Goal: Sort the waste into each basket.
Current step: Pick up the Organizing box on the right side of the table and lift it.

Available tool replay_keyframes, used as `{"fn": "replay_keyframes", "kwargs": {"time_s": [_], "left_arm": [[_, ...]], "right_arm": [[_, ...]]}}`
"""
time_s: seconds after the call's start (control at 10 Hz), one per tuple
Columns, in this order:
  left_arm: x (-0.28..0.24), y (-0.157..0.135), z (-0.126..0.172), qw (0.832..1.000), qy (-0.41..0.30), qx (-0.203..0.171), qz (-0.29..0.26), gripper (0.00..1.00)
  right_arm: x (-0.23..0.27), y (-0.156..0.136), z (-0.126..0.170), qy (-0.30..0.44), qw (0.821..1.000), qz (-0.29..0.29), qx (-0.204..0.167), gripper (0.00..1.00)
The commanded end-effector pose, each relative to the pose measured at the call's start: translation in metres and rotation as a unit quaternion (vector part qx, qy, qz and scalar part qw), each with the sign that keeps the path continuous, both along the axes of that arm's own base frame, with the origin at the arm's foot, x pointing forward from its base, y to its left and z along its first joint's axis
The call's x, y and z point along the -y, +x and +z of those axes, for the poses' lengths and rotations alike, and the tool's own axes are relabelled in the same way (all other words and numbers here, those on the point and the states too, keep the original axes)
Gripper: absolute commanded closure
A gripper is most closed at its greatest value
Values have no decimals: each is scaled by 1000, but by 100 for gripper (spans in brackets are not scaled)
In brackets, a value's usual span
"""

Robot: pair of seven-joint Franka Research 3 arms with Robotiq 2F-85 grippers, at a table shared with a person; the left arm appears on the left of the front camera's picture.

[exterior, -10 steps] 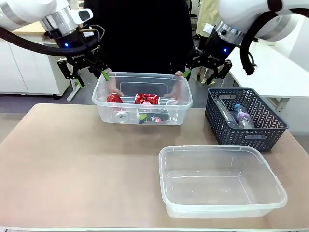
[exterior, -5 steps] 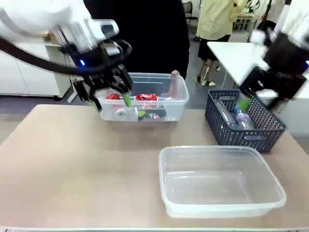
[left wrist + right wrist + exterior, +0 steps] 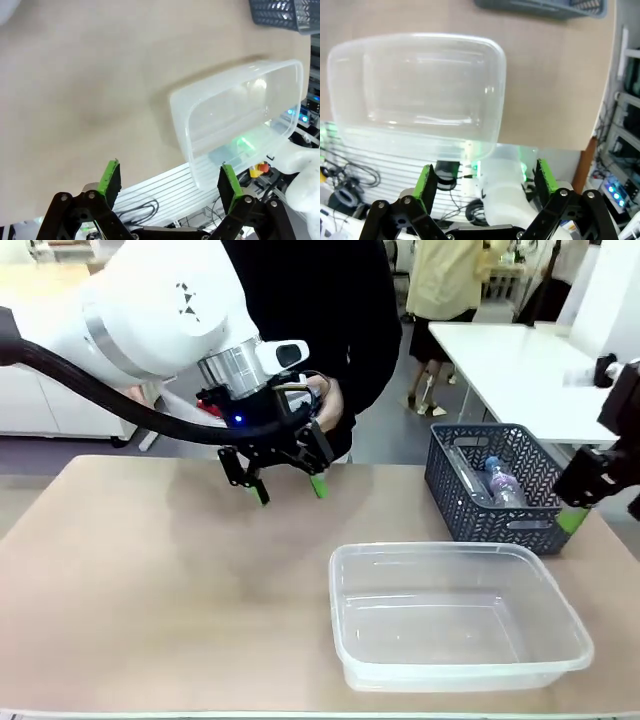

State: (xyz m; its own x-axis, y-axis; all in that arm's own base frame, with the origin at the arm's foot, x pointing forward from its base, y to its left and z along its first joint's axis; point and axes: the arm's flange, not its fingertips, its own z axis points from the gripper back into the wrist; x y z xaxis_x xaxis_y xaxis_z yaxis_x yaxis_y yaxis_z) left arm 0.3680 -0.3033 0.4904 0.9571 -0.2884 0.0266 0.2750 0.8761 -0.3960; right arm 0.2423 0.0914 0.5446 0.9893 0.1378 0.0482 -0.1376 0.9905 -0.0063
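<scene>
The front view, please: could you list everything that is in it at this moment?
table: one, tan, underneath everything.
clear tub: one, see-through, near right of the table, nothing in it.
lattice basket: one, dark grey, right side, beyond the tub.
bottle: one plainly seen, clear with a pale blue cap, lying in the lattice basket; perhaps a second beside it.
person's hand: one, at the far edge, just behind the left arm's wrist.
left tool: one, black with green pads, open and holding nothing, above the table's far middle.
right tool: one, black with green pads, open and holding nothing, at the right edge beside the lattice basket.
</scene>
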Motion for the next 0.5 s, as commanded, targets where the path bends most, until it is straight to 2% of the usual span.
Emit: {"fn": "replay_keyframes", "kwargs": {"time_s": [0.0, 0.1, 0.2, 0.3, 0.4], "left_arm": [[13, 2, -16, 1000, 0, -6, -8, 0], [17, -3, -31, 1000, -5, -6, 5, 0], [29, -9, -61, 999, 9, -15, 29, 0], [46, -11, -82, 999, 23, -30, 24, 0], [57, -14, -95, 999, 33, -22, 24, 0]], "right_arm": [[2, -2, -5, -12, 1000, -1, -1, 0], [4, 10, -32, -27, 999, -18, -5, 0], [11, 18, -79, -17, 998, -39, -43, 0], [20, 18, -112, -25, 995, -82, -52, 0], [25, 15, -137, -5, 995, -81, -59, 0]]}}
